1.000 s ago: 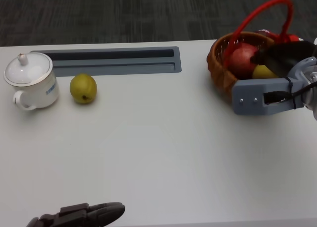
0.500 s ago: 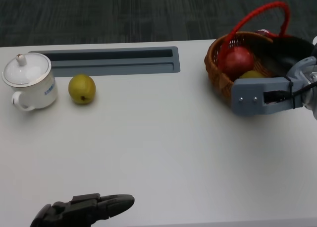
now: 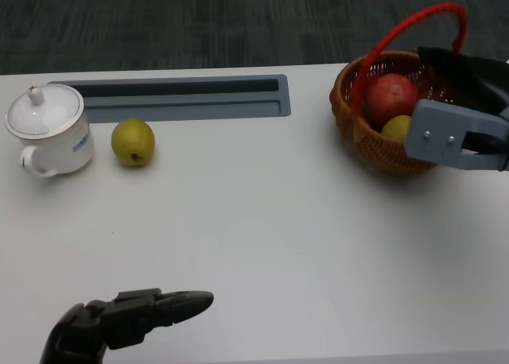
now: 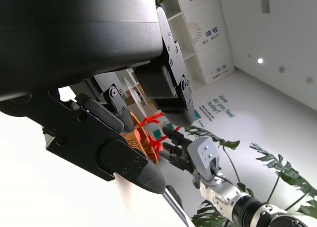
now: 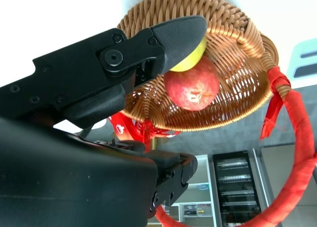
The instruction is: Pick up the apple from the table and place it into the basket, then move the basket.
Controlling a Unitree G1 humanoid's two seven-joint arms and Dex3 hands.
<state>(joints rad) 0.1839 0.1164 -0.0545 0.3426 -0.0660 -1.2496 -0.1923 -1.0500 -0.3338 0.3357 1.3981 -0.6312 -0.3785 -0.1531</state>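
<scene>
A red apple [image 3: 391, 96] lies inside the brown wicker basket [image 3: 355, 125] at the table's far right, beside a yellow-green fruit [image 3: 396, 127]. The basket's red handle [image 3: 398, 34] arches above them. My right hand [image 3: 469, 74] is at the basket's right side, its black fingers reaching over the rim and holding nothing. The right wrist view shows the apple [image 5: 191, 88] in the basket [image 5: 233, 33] beyond my spread right hand [image 5: 114, 73]. My left hand [image 3: 127, 324] lies low at the table's front left edge, fingers stretched out and empty.
A yellow-green fruit [image 3: 133, 141] sits on the table at the left, next to a white lidded cup [image 3: 46, 129]. Behind them runs a grey recessed tray [image 3: 183, 98]. Beyond the table's far edge is dark carpet.
My right hand has drawn back to the right, off the red apple, which stays in the basket. The left hand crept slightly forward.
</scene>
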